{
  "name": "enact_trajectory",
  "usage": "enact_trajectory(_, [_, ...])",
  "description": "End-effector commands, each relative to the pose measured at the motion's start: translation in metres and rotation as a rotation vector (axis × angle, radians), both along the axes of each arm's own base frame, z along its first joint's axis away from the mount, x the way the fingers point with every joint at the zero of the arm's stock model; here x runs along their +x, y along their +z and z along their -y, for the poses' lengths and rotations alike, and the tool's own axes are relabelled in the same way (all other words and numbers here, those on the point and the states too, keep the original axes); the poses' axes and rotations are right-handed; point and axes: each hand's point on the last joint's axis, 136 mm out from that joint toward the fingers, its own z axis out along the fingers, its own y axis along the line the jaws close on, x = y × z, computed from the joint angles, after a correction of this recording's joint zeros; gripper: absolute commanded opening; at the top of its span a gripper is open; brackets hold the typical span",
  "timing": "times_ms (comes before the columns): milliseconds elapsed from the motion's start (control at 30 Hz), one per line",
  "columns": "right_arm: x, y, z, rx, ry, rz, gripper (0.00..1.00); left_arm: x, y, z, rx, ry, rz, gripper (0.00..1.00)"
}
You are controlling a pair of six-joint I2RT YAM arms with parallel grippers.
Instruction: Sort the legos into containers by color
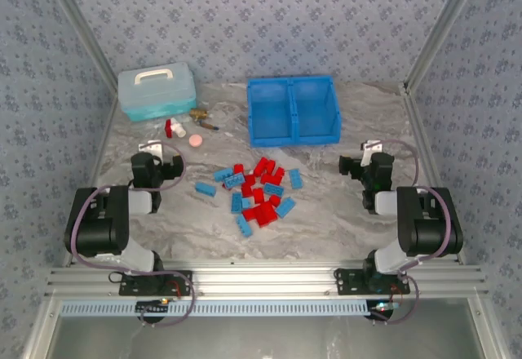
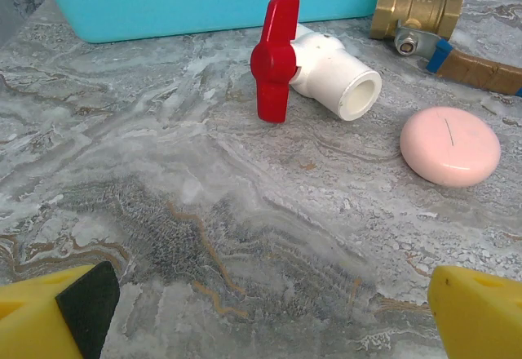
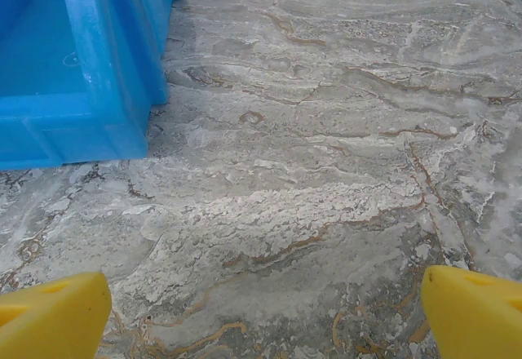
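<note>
A loose pile of legos (image 1: 257, 192) lies mid-table, red ones (image 1: 263, 212) mixed with light blue ones (image 1: 286, 206). Behind it stands the bright blue bin (image 1: 294, 137), whose two containers, left (image 1: 269, 102) and right (image 1: 314, 102), are split by a centre divider. My left gripper (image 1: 157, 161) rests left of the pile. It is open (image 2: 273, 310), its yellow fingertips (image 2: 57, 310) wide apart over bare table. My right gripper (image 1: 364, 163) sits right of the pile, also open (image 3: 265, 314) and holding nothing. The bin's corner (image 3: 81, 90) stands ahead to its left.
A pale teal lidded box (image 1: 157, 90) stands at the back left. In front of it lie a white valve with a red handle (image 2: 318, 65), a brass valve (image 2: 416, 12) and a pink disc (image 2: 449, 145). Patterned walls close in three sides.
</note>
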Motion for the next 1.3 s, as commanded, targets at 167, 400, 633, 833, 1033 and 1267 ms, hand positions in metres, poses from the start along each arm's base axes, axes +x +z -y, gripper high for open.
enact_trajectory(167, [0.007, 0.012, 0.001, -0.008, 0.003, 0.041, 1.0, 0.009, 0.016, 0.004, -0.011, -0.017, 0.057, 0.99])
enact_trajectory(400, [0.007, 0.012, 0.002, -0.009, 0.002, 0.041, 1.0, 0.009, 0.016, 0.005, -0.012, -0.017, 0.057, 0.99])
enact_trajectory(633, [0.007, 0.044, 0.0, -0.07, -0.051, -0.001, 1.0, 0.009, 0.016, 0.004, -0.01, -0.016, 0.058, 0.99])
enact_trajectory(833, [-0.023, 0.102, -0.009, 0.231, -0.268, -0.117, 1.0, 0.003, 0.033, 0.013, 0.045, -0.028, 0.081, 0.99])
enact_trajectory(1033, [-0.047, 0.102, -0.089, 0.311, -0.052, -0.334, 1.0, -0.02, 0.093, 0.038, 0.016, -0.057, 0.128, 0.99])
enact_trajectory(1267, [-0.064, 0.069, -0.166, 0.175, 0.165, -0.521, 1.0, -0.058, 0.171, 0.159, -0.058, -0.474, 0.098, 0.99])
